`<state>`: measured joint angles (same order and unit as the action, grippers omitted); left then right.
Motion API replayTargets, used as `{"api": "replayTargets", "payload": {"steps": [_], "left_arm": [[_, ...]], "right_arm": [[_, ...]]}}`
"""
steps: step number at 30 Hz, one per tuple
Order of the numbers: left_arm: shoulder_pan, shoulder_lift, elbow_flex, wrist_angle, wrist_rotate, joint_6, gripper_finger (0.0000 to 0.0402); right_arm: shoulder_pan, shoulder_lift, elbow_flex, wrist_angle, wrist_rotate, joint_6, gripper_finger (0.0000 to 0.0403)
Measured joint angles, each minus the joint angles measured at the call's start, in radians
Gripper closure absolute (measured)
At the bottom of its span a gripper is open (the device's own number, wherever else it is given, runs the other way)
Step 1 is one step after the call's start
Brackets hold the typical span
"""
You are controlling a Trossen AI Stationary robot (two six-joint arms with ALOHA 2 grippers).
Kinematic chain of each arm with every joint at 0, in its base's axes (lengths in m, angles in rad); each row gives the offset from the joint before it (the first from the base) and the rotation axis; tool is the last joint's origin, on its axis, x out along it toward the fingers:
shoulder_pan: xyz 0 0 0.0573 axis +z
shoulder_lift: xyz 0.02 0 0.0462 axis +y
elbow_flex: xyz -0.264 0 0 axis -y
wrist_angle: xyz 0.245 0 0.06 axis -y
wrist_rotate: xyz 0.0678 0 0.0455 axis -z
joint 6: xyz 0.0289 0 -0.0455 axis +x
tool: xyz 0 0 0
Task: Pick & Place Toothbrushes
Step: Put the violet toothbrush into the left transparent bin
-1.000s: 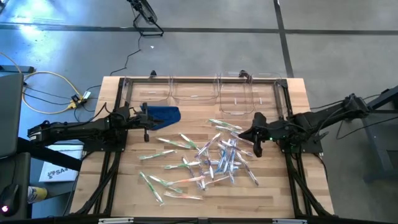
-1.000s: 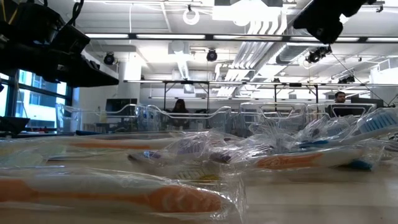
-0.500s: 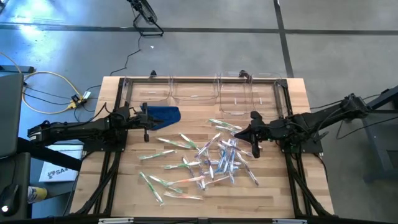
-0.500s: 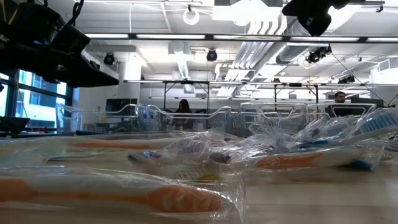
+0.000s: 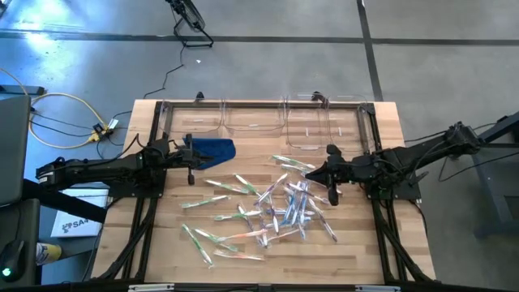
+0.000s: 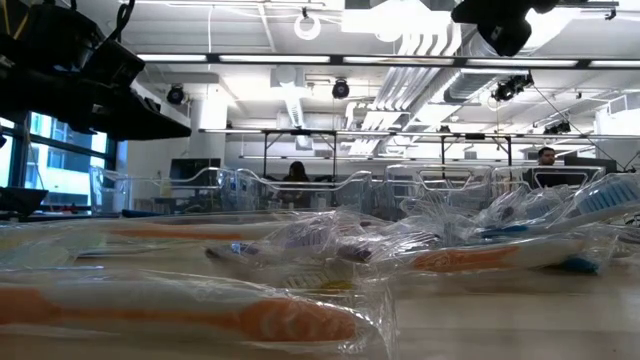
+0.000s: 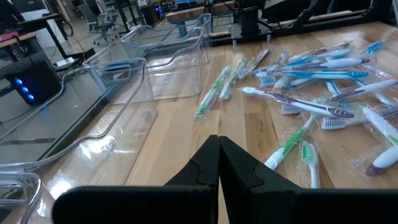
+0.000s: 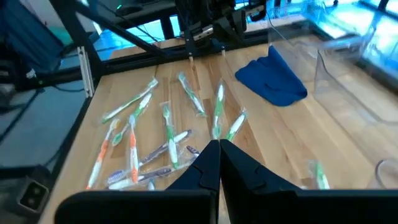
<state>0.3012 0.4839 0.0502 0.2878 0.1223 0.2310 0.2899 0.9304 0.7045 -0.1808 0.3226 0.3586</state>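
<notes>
Wooden table [image 5: 365, 243]: we count all toothbrushes [image 5: 276, 207] loose, clear bins [image 5: 304, 126] unfilled. Left gripper [image 5: 191, 170], right gripper [image 5: 332, 193]: fingers together, holding nothing.

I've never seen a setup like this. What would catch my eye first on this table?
Most likely the toothbrushes: a jumble of wrapped green, pink, blue and orange sticks strewn over the middle of the wooden table. Next, a blue cloth lies beside the shut left gripper, with clear plastic bins lined along the far edge. The right gripper, also shut, hangs at the pile's right edge.
</notes>
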Motion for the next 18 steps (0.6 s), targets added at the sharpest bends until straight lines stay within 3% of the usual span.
{"api": "replayTargets", "payload": {"steps": [8, 18], "left_arm": [[0.0, 0.0, 0.0, 0.0, -0.002, 0.0, 0.0401], [0.0, 0.0, 0.0, -0.003, -0.002, 0.0, 0.0401]], "right_arm": [[-0.07, 0.162, 0.0, -0.006, 0.07, 0.038, 0.0363], [-0.138, 0.3, 0.0, -0.025, -0.054, 0.08, 0.0208]]}}
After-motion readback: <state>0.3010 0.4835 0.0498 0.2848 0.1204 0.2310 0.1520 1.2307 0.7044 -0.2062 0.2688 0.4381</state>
